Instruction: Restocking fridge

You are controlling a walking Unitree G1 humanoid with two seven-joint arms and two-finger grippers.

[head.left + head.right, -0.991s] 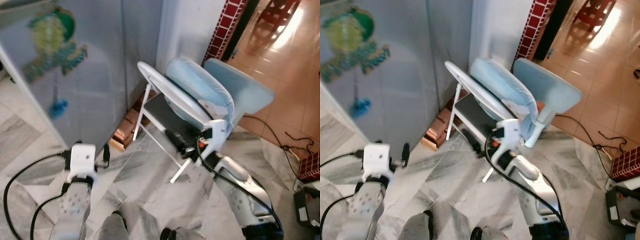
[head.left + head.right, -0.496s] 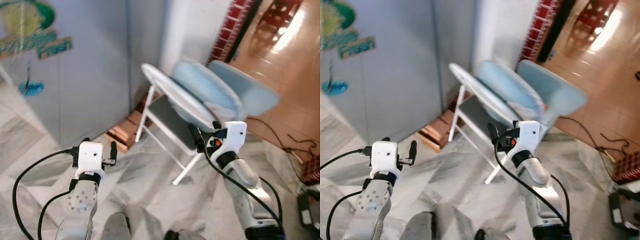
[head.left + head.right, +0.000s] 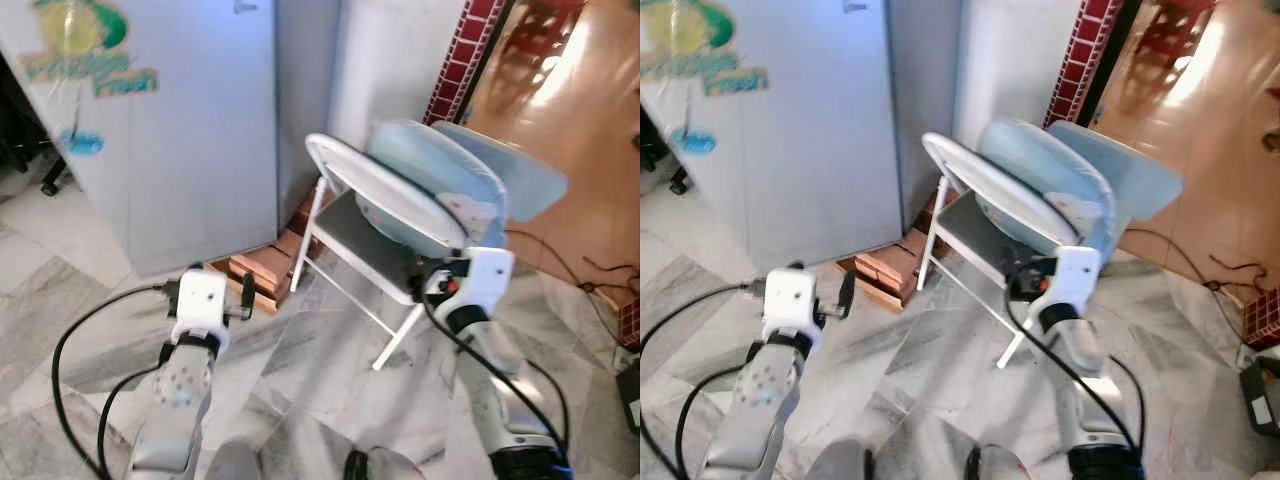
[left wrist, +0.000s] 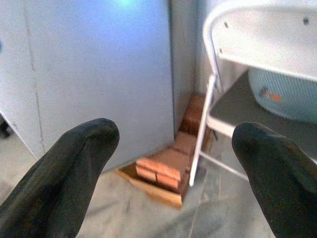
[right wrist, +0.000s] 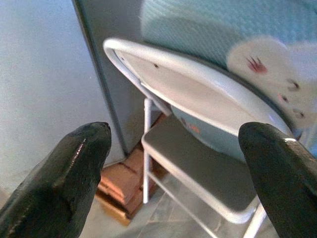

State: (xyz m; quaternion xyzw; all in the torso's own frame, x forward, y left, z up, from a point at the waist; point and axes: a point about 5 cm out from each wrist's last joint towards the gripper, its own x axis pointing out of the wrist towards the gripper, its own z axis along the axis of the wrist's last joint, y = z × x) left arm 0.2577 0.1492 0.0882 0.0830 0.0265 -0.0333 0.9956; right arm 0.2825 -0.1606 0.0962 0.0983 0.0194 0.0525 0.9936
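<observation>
Both arms have edged forward since the earlier frames, and as the head camera has swung, the fridge (image 3: pixel 190 130) now sits a little farther right in the head views, with its foot on the floor showing. It stands at far left, its grey door shut, with a green and yellow sticker (image 3: pixel 75 45) near the top of the door. Just right of it, a white folding chair (image 3: pixel 385 215) stands on the marble floor (image 3: pixel 300 360), carrying a pale blue cushion (image 3: pixel 440 180) on its seat. A low stack of bricks (image 3: pixel 265 275) lies on the floor between the fridge's corner and the chair's legs. The left gripper (image 4: pixel 173 173) hovers low in front of the fridge's corner, fingers spread wide and holding nothing. The right gripper (image 5: pixel 178 173) hovers near the chair's seat, likewise wide and holding nothing. Black cables (image 3: pixel 75 340) trail from the left arm across the floor. At far right, orange tiles (image 3: pixel 590 130) begin beyond a red brick pillar (image 3: pixel 465 45).
</observation>
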